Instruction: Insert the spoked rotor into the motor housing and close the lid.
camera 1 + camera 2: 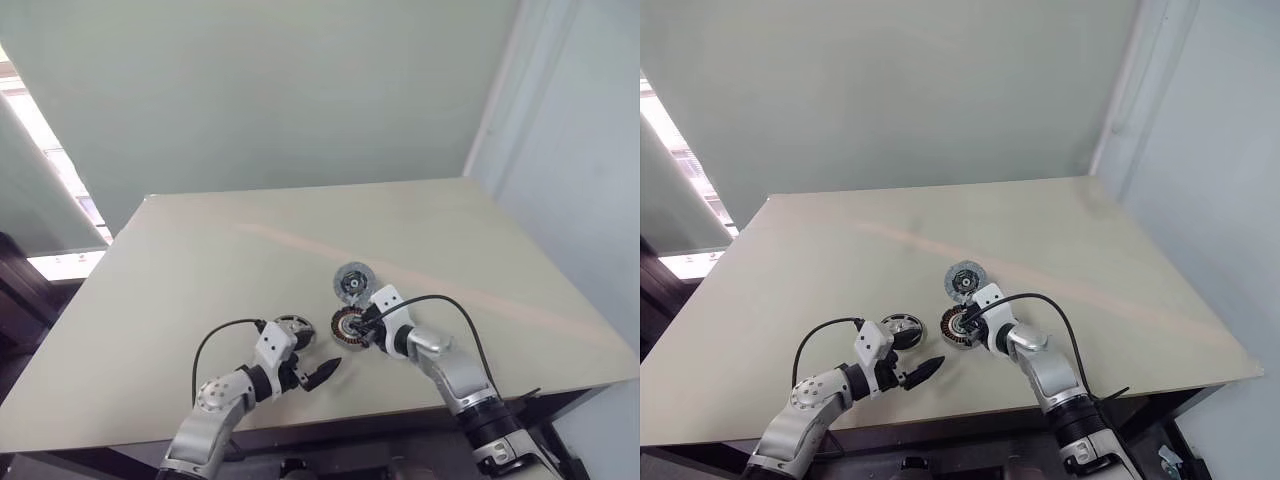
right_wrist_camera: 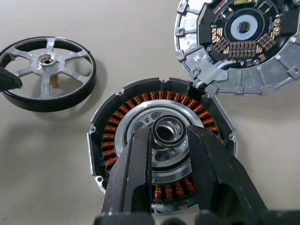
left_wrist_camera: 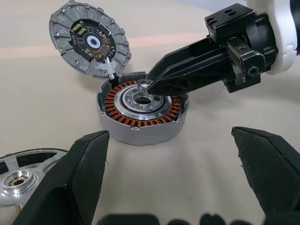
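The motor housing (image 2: 140, 122) sits on the table with its ring of copper windings facing up. The lid (image 2: 243, 47) lies open right beside it, inner circuit side up, touching the housing's edge. My right gripper (image 2: 168, 133) is over the housing's silver hub, shut on a small thin ring (image 2: 155, 132) held between its fingertips. The spoked rotor (image 2: 47, 70), silver with a black rim, lies flat on the table a little to the left of the housing. My left gripper (image 3: 173, 173) stands open just in front of the rotor (image 1: 293, 328), holding nothing.
The parts lie near the front edge of a beige table (image 1: 200, 260). A cable (image 1: 215, 340) loops up from each wrist. A wall stands behind the table's far edge.
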Available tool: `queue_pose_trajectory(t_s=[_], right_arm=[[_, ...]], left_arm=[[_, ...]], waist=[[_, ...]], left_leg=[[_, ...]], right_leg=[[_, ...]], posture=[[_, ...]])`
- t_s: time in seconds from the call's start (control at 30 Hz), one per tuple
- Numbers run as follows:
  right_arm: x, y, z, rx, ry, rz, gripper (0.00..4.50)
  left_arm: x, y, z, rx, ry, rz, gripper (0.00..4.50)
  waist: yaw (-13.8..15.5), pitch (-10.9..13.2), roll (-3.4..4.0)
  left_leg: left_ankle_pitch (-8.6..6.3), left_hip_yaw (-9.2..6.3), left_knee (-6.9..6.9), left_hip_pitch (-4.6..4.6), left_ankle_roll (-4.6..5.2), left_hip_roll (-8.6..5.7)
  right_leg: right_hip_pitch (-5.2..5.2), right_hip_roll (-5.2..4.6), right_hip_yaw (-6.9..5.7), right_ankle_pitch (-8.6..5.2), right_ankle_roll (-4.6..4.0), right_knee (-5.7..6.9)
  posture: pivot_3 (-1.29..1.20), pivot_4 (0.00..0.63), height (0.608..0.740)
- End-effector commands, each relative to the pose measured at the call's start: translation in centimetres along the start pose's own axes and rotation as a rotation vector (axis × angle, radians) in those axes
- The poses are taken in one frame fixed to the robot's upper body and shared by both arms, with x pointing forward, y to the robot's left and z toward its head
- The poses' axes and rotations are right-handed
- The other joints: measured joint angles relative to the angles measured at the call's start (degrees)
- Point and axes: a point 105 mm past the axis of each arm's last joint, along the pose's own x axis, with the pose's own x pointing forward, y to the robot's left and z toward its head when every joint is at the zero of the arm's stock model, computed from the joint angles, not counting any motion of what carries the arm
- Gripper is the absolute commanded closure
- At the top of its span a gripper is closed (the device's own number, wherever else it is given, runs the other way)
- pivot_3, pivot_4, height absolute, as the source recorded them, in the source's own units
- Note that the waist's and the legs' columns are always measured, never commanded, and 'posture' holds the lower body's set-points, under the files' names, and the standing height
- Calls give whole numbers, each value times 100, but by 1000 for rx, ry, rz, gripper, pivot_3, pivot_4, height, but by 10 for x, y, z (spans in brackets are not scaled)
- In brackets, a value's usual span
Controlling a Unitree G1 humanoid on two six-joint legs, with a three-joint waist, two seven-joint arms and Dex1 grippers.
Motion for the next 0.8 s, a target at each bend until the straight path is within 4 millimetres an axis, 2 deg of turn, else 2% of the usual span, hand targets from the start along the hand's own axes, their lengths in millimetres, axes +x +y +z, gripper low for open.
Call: queue_pose_trajectory(t_s=[0.03,0.8], right_arm=[[3,-1,20,-36,-59,1,3709],[7,1,13,-48,-19,15,3709]], left_arm=[[-1,5,12,43,-32,11,0],[-1,6,12,50,-29,14,0]], waist=[[-1,0,0],[-5,0,1]], left_leg=[[0,0,0,0,0,0],[0,-1,0,-3,0,0]], right_leg=[[0,0,0,0,0,0],[-2,0,0,0,0,0]], posture=[[0,0,740],[0,0,740]])
